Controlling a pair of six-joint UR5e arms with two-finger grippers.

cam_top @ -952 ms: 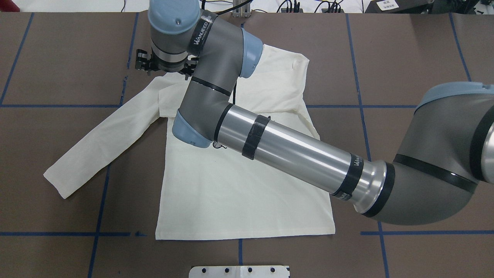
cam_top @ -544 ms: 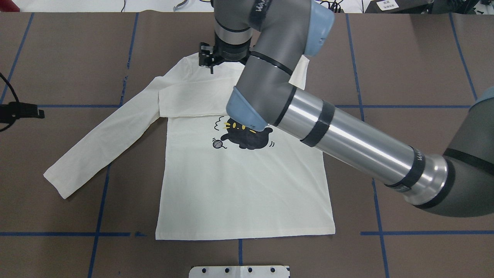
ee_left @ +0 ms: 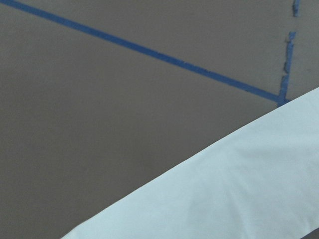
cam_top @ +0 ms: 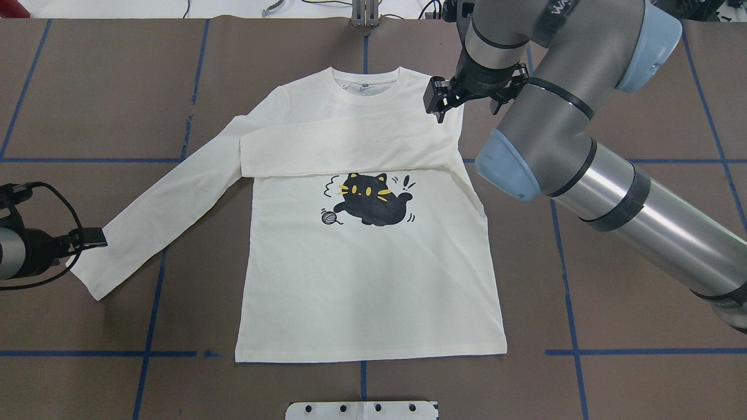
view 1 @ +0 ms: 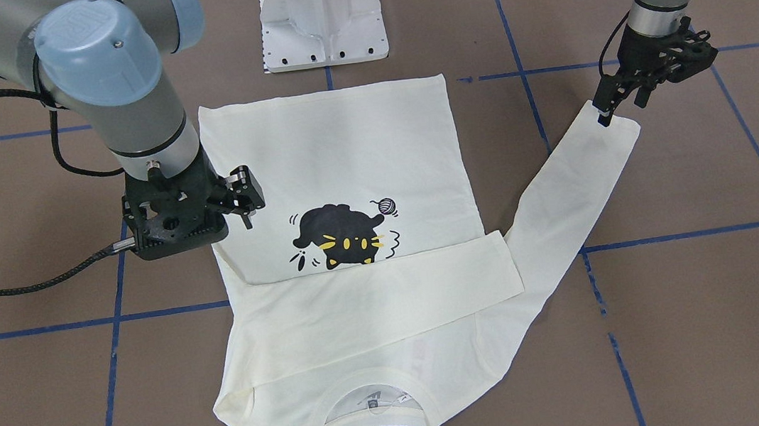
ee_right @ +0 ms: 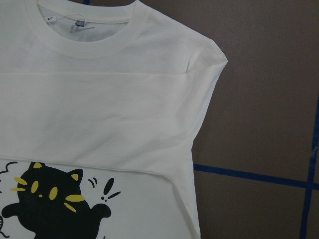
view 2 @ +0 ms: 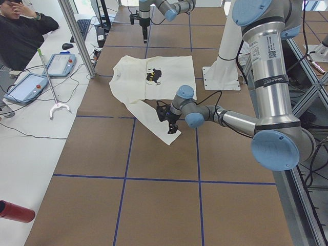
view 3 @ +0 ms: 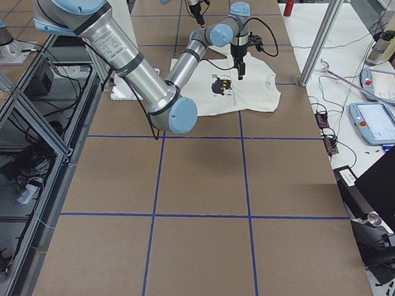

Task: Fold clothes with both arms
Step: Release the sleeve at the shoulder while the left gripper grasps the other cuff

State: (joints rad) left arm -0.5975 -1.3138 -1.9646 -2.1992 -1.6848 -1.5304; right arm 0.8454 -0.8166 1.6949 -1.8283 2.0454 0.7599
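Currently noting shirt (cam_top: 362, 280) flat on table (cam_top: 117, 87), one sleeve (cam_top: 350, 149) across chest. Left gripper (view 1: 607, 108) open at spread cuff (view 1: 617, 136); logging right gripper (view 1: 245, 196) parted, empty, over shoulder (cam_top: 449, 125). Pinch hem, lift low, carry straight across.

Brown table (cam_top: 87, 87), blue tape lines (cam_top: 87, 160)

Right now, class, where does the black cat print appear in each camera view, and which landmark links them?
Front-facing: cat print, centre, upside down.
Overhead: cat print, centre, upright.
Left side: cat print, small, upper middle.
Right side: cat print, small, upper middle.
Left wrist: not in it.
Right wrist: cat print, bottom left, cut off.
Landmark: the folded sleeve lying beside the cat print.
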